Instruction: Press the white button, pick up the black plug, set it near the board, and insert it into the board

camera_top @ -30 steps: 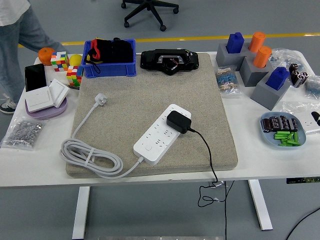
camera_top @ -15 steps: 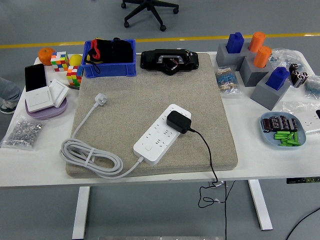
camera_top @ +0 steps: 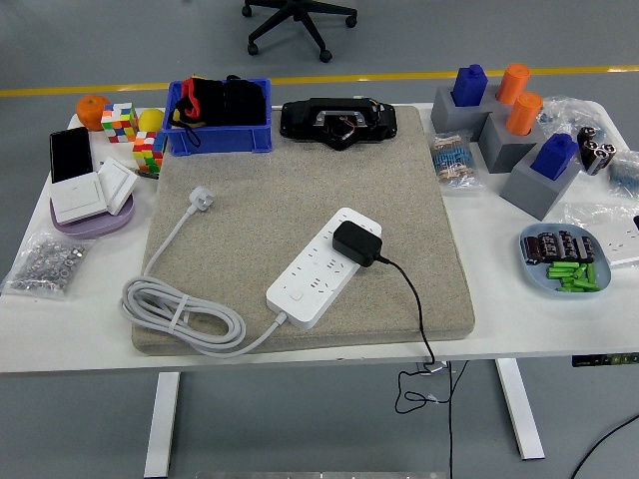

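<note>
Head view: no robot hand in frame, strip (camera_top: 324,266) and plug (camera_top: 356,242) untouched at centre.

Finger state cannot be told, since neither arm shows, nor which is nearer. Plug, a black block, sits in the strip right of centre, its cable (camera_top: 412,304) trailing to lower right. Strip is white and long, running lower left to upper right on the mat (camera_top: 240,160); its button (camera_top: 296,293) lies at the lower-left end.
</note>
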`<state>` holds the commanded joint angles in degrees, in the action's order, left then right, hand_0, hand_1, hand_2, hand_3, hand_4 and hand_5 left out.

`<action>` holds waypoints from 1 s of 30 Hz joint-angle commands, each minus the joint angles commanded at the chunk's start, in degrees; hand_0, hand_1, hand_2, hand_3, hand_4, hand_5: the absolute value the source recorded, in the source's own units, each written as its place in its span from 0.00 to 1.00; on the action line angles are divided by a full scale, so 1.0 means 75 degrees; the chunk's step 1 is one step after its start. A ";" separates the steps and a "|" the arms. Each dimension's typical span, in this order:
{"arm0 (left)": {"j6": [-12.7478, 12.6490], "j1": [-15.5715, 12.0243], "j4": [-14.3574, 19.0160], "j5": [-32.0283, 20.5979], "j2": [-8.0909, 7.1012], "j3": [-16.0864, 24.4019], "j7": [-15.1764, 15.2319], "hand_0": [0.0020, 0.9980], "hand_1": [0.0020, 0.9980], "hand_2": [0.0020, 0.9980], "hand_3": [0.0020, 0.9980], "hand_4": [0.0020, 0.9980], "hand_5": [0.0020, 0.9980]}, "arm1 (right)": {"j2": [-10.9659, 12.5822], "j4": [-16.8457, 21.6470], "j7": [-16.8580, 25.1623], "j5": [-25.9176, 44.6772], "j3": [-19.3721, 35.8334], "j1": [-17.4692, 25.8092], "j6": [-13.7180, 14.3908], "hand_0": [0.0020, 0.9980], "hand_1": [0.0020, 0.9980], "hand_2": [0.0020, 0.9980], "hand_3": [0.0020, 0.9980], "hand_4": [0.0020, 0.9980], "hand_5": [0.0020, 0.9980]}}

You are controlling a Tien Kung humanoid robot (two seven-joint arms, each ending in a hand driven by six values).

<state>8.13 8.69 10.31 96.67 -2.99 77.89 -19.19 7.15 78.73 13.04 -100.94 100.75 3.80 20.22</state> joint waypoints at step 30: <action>0.0029 -0.0111 0.0000 0.0027 -0.0011 0.0070 -0.0004 0.70 0.67 0.65 0.65 0.56 0.18 | -0.0027 0.0001 0.0139 0.0424 -0.0246 0.0051 -0.0194 0.80 0.80 0.78 0.80 1.00 0.43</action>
<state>8.35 7.86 10.31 96.87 -3.07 78.42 -19.21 6.95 78.74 14.08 -97.76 98.90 4.18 18.77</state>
